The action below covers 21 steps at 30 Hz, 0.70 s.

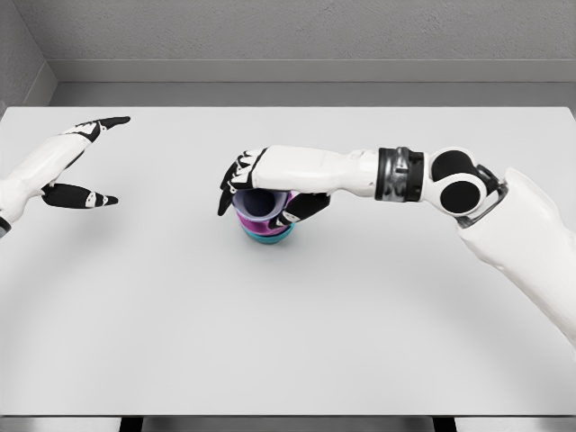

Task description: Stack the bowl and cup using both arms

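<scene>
Cup [259,203] half-hidden under right hand [261,184]

No text, label, brand, number or sign can be read anywhere in the head view.

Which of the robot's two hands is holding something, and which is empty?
The right hand grips the purple cup over the teal bowl; the left hand is open, holding nothing.
</scene>
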Each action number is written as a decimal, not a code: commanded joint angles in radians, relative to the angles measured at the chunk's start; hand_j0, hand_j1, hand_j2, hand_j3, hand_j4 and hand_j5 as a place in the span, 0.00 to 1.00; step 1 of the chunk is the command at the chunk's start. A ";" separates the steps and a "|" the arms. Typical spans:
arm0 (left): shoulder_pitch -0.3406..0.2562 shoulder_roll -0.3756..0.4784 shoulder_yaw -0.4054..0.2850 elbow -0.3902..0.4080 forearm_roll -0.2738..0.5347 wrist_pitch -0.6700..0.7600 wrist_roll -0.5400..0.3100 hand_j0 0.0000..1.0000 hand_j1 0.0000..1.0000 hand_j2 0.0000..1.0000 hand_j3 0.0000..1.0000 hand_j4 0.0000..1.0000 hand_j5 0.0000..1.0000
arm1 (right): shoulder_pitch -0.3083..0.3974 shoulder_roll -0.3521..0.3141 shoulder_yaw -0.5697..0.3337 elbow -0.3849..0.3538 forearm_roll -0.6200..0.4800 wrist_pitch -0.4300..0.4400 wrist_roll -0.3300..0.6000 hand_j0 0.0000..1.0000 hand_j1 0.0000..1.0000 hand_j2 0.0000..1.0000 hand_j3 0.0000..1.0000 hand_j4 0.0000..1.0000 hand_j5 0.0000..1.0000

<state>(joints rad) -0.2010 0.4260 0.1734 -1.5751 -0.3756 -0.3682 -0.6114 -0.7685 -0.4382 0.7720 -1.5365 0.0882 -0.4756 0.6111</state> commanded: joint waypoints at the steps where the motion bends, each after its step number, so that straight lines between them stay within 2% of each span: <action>1: 0.000 0.000 0.000 0.000 0.007 0.002 0.001 1.00 1.00 1.00 1.00 1.00 1.00 | 0.000 0.003 0.000 0.004 -0.004 0.003 0.000 0.64 0.64 0.64 0.64 0.64 0.64; 16: 0.000 -0.001 0.000 0.000 0.007 0.002 0.001 1.00 1.00 1.00 1.00 1.00 1.00 | -0.002 0.004 0.015 0.042 -0.001 0.002 0.000 0.65 0.65 0.65 0.65 0.65 0.65; 21: -0.002 -0.007 0.000 0.000 0.007 0.002 0.001 1.00 1.00 1.00 1.00 1.00 1.00 | 0.000 0.024 0.015 0.047 0.018 0.002 0.000 0.66 0.66 0.66 0.66 0.66 0.66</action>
<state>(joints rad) -0.2025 0.4192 0.1732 -1.5751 -0.3741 -0.3682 -0.6114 -0.7685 -0.4184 0.7874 -1.4919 0.1081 -0.4766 0.6111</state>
